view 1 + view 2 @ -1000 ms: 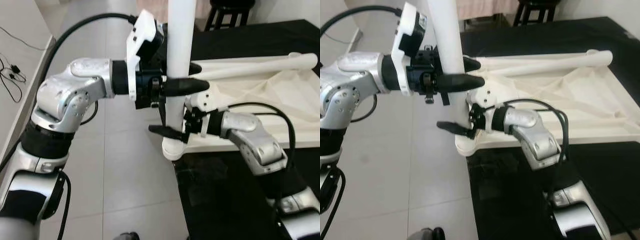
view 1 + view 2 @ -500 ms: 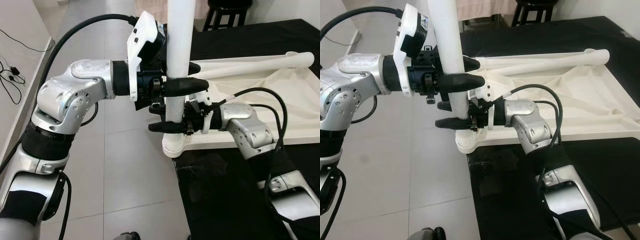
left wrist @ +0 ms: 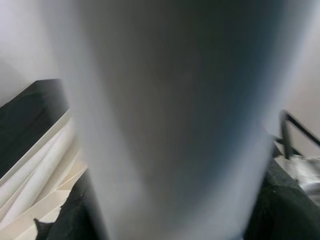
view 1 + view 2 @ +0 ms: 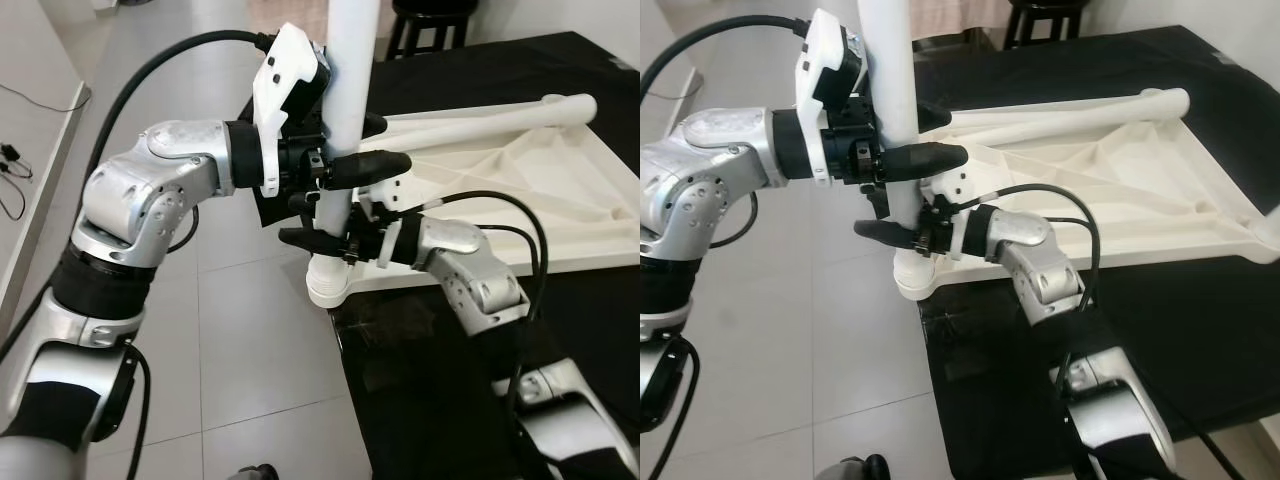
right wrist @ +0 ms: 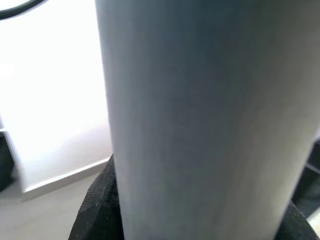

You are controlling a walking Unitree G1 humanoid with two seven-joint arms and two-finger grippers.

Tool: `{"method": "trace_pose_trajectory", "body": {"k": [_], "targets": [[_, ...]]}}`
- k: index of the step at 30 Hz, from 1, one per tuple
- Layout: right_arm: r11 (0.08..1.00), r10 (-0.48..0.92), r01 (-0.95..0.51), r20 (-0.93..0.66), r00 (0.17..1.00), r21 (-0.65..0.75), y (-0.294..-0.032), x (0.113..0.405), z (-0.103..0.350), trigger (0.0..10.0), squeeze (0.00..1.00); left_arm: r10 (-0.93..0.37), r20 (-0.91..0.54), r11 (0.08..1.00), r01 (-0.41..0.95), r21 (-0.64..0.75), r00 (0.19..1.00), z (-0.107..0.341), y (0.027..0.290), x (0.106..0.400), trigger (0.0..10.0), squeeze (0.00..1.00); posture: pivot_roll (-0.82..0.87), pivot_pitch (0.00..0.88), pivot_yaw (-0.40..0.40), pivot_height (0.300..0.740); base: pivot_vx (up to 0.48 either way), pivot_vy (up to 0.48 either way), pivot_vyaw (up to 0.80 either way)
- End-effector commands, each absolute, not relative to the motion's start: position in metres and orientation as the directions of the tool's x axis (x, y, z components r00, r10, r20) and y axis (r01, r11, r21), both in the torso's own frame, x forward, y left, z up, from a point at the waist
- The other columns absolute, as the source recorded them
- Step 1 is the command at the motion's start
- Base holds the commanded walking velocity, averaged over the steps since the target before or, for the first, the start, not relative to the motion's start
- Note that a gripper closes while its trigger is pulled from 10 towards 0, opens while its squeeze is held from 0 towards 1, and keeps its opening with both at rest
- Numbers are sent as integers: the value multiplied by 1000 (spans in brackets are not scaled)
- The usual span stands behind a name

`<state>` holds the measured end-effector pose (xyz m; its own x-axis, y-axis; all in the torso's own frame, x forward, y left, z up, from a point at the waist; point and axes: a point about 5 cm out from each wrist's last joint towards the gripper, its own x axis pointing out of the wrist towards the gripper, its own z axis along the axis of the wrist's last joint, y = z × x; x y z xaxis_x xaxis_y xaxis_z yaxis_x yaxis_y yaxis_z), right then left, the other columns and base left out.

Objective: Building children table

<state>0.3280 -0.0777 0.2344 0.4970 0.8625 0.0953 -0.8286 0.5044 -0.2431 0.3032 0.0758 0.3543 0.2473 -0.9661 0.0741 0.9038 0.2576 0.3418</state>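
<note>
**Both end effectors clamped on an upright white table leg**

In front of you a white plastic tabletop lies upside down on a black counter, its ribbed underside facing up. One round white leg lies flat along its far edge. A second leg, a smooth white tube, stands upright in the round socket at the tabletop's near-left corner, which overhangs the counter's edge above the grey tiled floor.

Your left end effector is closed on this upright leg partway up, one black finger on each side. Your right end effector grips the same leg lower down, just above the socket. Both wrist views show the pale tube close up between dark fingers.
</note>
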Motion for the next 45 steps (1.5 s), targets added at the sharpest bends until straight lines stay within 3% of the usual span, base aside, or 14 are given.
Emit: {"method": "trace_pose_trajectory", "body": {"k": [1,9,10,13,20,22,24,28,30,31,39,41,42,45], "targets": [[731,662,-644,5,750,-224,-88,332,208,0,0,-960,83,280,894,349,268,357,79,305,10000,0,33,225,18,740,0,0,0],[843,494,-471,27,869,-261,-84,303,190,0,0,-952,83,306,884,355,296,357,81,310,10000,0,20,216,28,740,0,0,0],[844,490,-465,32,871,-266,-85,306,192,0,0,-952,86,303,885,353,292,357,81,310,3804,0,19,210,30,740,0,0,0],[850,480,-454,37,877,-267,-86,307,194,0,0,-953,88,302,887,350,290,357,80,311,0,0,20,208,30,740,0,0,0],[866,449,-422,45,893,-268,-84,306,199,0,0,-955,83,296,891,343,285,356,80,310,0,0,20,209,36,740,0,0,0],[870,440,-413,45,897,-268,-83,305,201,1412,0,-955,83,297,892,342,286,356,80,309,0,0,19,210,37,740,0,0,0],[880,419,-393,45,907,-266,-83,304,204,10000,0,-955,84,297,891,342,286,356,80,309,0,0,17,210,37,740,0,0,0],[884,410,-385,45,911,-266,-83,303,205,10000,0,-955,84,297,891,343,285,357,80,309,0,0,17,210,37,740,0,0,0],[877,437,-411,54,898,-250,-84,305,209,10000,278,-955,84,295,891,345,284,357,80,309,0,0,16,211,36,740,0,0,0],[849,498,-470,72,864,-240,-86,310,214,10000,1000,-956,84,293,891,347,282,357,80,309,0,0,18,212,35,740,0,0,0],[649,749,-691,107,654,-317,-108,332,241,10000,1000,-959,77,281,892,353,272,358,77,309,0,0,26,212,40,740,0,0,0],[589,794,-727,86,601,-353,-112,336,245,10000,820,-960,73,277,893,354,269,358,77,309,0,0,31,211,40,740,0,0,0],[542,827,-758,74,557,-361,-114,339,249,10000,0,-962,69,272,895,355,265,357,77,309,0,0,33,212,43,740,0,0,0],[510,848,-778,65,526,-367,-115,341,252,10000,0,-963,66,268,896,355,262,357,77,309,0,0,33,212,43,740,0,0,0]]}}
